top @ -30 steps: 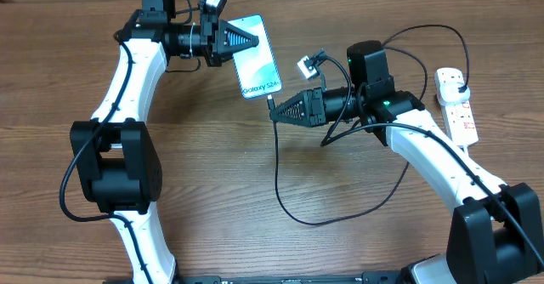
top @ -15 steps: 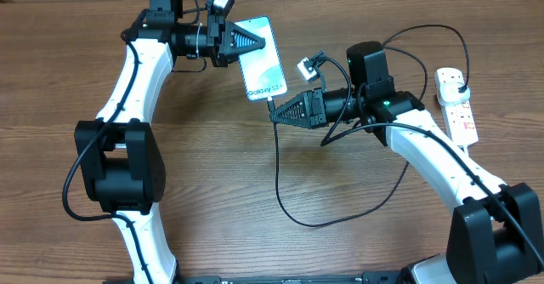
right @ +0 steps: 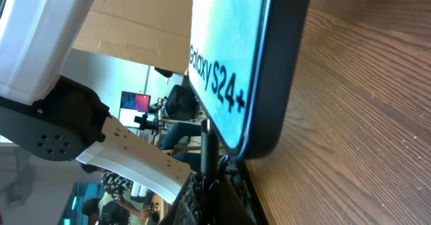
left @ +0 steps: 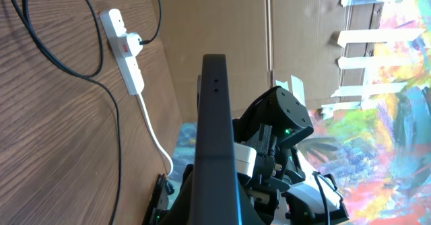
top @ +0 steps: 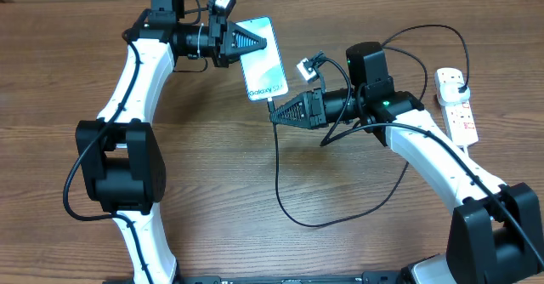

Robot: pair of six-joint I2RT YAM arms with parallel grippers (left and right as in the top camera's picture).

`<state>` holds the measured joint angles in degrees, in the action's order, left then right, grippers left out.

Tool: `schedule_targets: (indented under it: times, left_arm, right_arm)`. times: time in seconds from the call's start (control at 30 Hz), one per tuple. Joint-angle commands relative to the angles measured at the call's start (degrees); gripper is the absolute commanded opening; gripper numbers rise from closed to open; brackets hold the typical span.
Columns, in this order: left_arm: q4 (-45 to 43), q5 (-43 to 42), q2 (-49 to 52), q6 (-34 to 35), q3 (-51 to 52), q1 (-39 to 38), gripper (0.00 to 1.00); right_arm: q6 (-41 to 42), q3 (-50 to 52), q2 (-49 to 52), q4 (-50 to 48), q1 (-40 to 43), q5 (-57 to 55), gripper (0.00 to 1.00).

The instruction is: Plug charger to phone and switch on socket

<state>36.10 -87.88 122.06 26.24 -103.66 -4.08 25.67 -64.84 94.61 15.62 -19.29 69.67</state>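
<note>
Left gripper (top: pixel 248 43) grips the phone (top: pixel 266 65) at far centre. Right gripper (top: pixel 276 112) pinches the charger (top: pixel 277 158) tip at the phone's near end. Socket (top: pixel 458 107) lies far right.

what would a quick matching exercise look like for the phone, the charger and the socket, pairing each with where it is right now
Things:
1. phone
2. charger
3. socket

Places:
A. lying flat at the far right, a black plug in it
B. held at one end by the left gripper
C. tip end pinched in the right gripper, its cable trailing away in a loop

Pairs: 1-B, 2-C, 3-A
</note>
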Motion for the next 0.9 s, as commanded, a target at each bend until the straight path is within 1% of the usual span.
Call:
schedule_targets:
  times: [0.0, 0.5, 0.87]
  left_arm:
    - [-0.17, -2.69, -0.57, -0.46, -1.18, -1.11, 0.04]
    - [-0.17, -2.71, -0.57, -0.48, -1.20, -2.01, 0.04]
    - [-0.20, -2.73, -0.57, -0.98, -1.20, -2.32, 0.05]
  right_arm:
    - [0.04, 0.02, 0.02, -0.59, -0.37, -0.15, 0.04]
    - [0.07, 0.02, 0.02, -1.01, -0.37, -0.17, 0.04]
    - [0.07, 0.02, 0.02, -0.33, 3.52, -0.15, 0.04]
